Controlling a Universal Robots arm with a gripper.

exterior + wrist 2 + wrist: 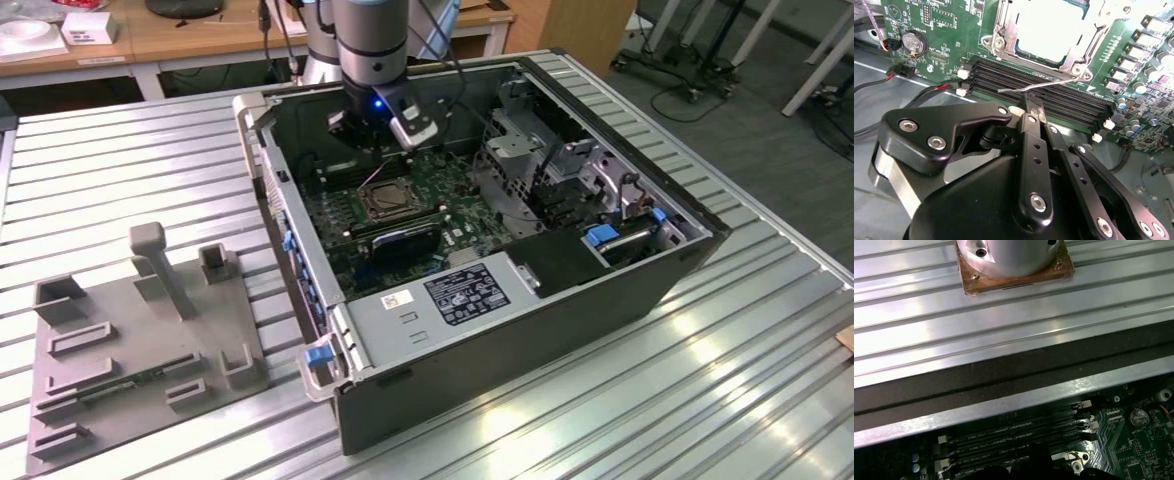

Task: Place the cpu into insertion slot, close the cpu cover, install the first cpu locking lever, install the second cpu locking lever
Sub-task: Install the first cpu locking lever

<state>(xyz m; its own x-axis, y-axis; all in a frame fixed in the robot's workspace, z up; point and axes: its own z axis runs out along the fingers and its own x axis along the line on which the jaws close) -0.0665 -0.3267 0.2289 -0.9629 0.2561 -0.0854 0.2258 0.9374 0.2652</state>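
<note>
Gripper (1030, 106): black bolted metal fingers, tips pinched together on locking lever (1064, 84), a thin silvery wire rod; upper centre of the exterior view.
Cpu (1046, 27): flat pale square, seated in insertion slot (387, 200), centre of the exterior view.
Cpu cover (1005, 22): thin silvery frame, lying flat around the chip.
Motherboard (944, 30): green, with long black memory slots (1064, 100) just beside the socket.
Case (641, 290): dark open metal box on ribbed aluminium table (120, 170).

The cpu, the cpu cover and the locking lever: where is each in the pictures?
cpu (1046, 30): second wrist view, on the middle of its pale top face.
cpu cover (1004, 25): second wrist view, on a side bar of the metal frame.
locking lever (1011, 90): second wrist view, on its thin wire shaft.
</note>
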